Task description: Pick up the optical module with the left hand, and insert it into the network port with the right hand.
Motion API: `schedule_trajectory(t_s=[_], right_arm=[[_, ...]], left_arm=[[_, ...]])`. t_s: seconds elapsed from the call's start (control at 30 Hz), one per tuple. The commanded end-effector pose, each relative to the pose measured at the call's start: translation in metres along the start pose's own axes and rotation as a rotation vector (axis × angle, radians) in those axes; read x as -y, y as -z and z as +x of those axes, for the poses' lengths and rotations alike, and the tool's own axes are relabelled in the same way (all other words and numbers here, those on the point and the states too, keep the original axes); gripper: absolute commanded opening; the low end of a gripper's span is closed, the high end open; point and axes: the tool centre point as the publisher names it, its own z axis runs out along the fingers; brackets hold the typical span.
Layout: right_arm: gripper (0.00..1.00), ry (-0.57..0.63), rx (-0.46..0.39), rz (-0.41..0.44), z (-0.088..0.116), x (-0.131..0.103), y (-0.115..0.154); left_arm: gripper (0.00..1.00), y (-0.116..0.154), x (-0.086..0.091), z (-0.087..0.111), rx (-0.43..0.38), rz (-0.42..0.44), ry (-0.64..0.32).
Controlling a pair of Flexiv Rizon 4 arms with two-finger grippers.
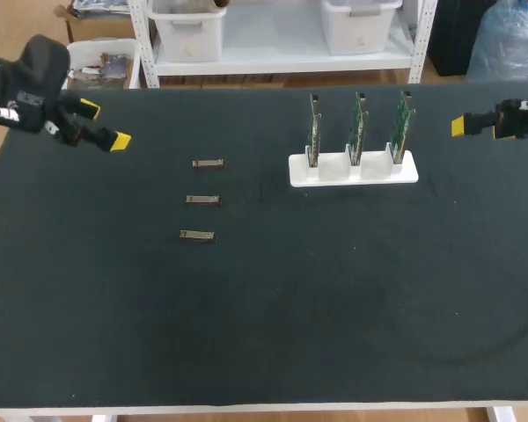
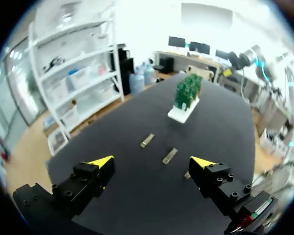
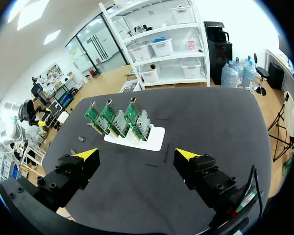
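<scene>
Three small metal optical modules lie in a column left of the table's middle: the far one (image 1: 208, 163), the middle one (image 1: 203, 200) and the near one (image 1: 197, 235). A white holder (image 1: 353, 170) right of them carries three upright green network boards (image 1: 356, 127). My left gripper (image 1: 106, 125) hovers open and empty at the far left, well away from the modules. Ahead of its fingers the left wrist view shows two modules (image 2: 147, 140) (image 2: 170, 155) and the holder (image 2: 183, 114). My right gripper (image 1: 480, 130) hangs open and empty at the far right edge, with the holder (image 3: 152, 138) and boards (image 3: 117, 120) ahead of it.
The table (image 1: 264, 334) is covered by a dark mat. White shelving stands just past its far edge. A third module (image 2: 187, 175) peeks out beside my left gripper's finger.
</scene>
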Motion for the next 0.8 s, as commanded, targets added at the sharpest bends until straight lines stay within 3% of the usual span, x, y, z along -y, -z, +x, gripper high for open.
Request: schedule_trajectory(t_s=[0.03,0.4,0.67,0.8], right_arm=[[1.00,-0.001,0.001,0.004,0.000,-0.001,0.000],[1.00,-0.001,0.001,0.004,0.000,-0.001,0.000],[1.00,-0.001,0.001,0.004,0.000,-0.001,0.000],[1.00,-0.001,0.001,0.004,0.000,-0.001,0.000]], left_arm=[[1.00,-0.018,-0.012,-0.013,-0.100,0.020,-0.123],[1.00,-0.056,-0.020,-0.030,-0.224,0.047,-0.277],[1.00,-0.084,-0.022,-0.036,-0.341,0.120,-0.448],[1.00,-0.097,-0.023,-0.036,-0.367,0.139,-0.486]])
